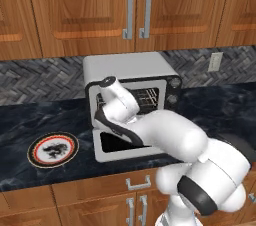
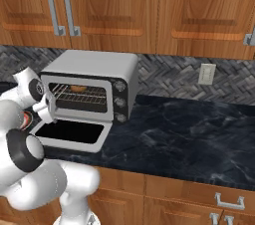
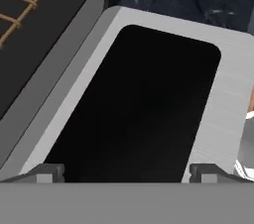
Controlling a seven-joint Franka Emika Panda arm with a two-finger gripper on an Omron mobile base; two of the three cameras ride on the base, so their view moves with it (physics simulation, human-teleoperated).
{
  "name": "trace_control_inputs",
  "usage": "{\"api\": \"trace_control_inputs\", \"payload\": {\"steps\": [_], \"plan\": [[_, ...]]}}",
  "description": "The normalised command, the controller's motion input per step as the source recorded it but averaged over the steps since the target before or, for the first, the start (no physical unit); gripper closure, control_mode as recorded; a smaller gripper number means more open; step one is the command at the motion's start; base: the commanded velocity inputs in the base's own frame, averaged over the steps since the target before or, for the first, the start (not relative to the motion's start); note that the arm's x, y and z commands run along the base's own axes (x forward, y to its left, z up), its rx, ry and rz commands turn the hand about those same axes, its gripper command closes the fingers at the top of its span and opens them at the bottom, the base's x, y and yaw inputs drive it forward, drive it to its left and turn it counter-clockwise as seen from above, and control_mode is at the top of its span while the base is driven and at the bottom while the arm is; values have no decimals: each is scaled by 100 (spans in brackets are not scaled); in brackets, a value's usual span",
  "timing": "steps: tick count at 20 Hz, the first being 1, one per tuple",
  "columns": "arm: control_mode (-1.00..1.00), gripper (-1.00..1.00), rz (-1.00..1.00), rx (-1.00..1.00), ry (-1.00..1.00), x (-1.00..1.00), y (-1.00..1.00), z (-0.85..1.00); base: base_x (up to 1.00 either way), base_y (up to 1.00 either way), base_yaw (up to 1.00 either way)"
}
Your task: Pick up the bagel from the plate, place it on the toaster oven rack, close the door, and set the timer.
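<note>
Now the bagel (image 2: 77, 88) sits on the toaster oven rack (image 2: 79, 97), upper left of the right base view. Below it the door (image 3: 149, 109) lies flat open, its long axis crossing under the spread, empty claw (image 3: 126, 172), which hovers above the glass.

Bagel (image 2: 77, 88) mostly hidden in right base view: thin brown sliver at back of toaster oven rack (image 2: 79, 97). Arm covers left part of rack and much of door (image 1: 107, 151) in left base view. Plate (image 2: 26, 118) nearly all behind arm in right base view; red edge peeks out. Door's far edge cut off in hand view. Gripper (image 3: 126, 172): just fingertips (image 3: 49, 172) visible, spread wide.
</note>
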Motion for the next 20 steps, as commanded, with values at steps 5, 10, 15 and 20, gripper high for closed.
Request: {"api": "trace_control_inputs", "payload": {"steps": [5, 10, 15, 20], "plan": [[-100, -100, 24, -2, 2, -100, 1, 61, 0, 0, 0], [-100, -100, 25, -9, 12, -68, 14, 87, 0, 0, 0], [-100, -100, 23, -15, 18, -51, 23, 69, 0, 0, 0], [-100, -100, 22, -28, 25, -40, 28, 27, 0, 0, 0]]}}
